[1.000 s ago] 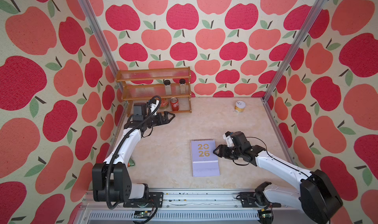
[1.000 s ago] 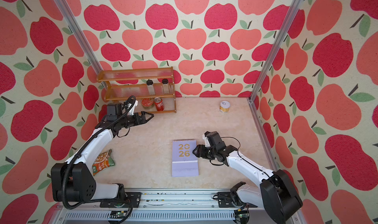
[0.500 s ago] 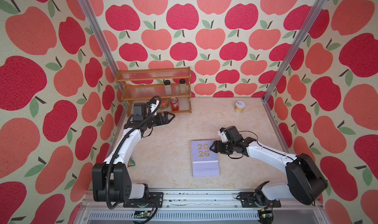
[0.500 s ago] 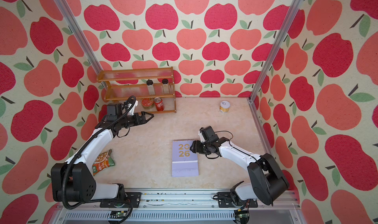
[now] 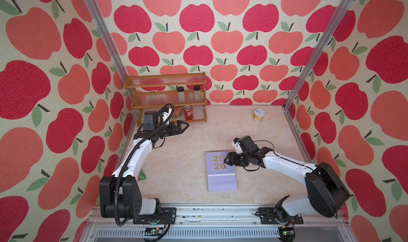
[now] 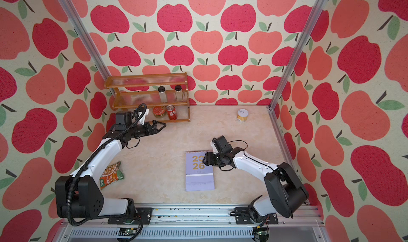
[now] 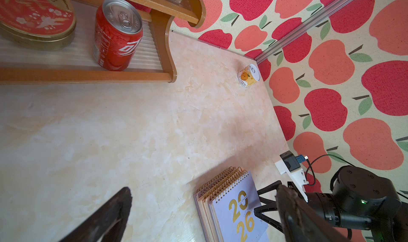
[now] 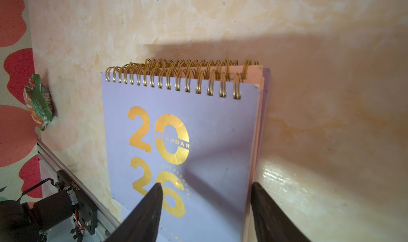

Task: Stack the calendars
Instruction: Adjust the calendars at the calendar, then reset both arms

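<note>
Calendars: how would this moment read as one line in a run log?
calendars: one pile, purple on top | right jaws: open, straddling pile's edge | left jaws: open, empty, near shelf

Gold figures "20" over "26" are showing large on the lavender cover of the top calendar [image 8: 181, 141] — the one plainly legible print in the scene. The word "CALENDAR" is running in small capitals across the zero, and a fainter curved line beside the six is reading only in part, as "EVERYDAY". White lettering on the red can [image 7: 117, 37], gold script on the red tin [image 7: 35, 15] and print on the snack packet [image 8: 38, 101] are coming through too stylised or blurred to read.
</note>
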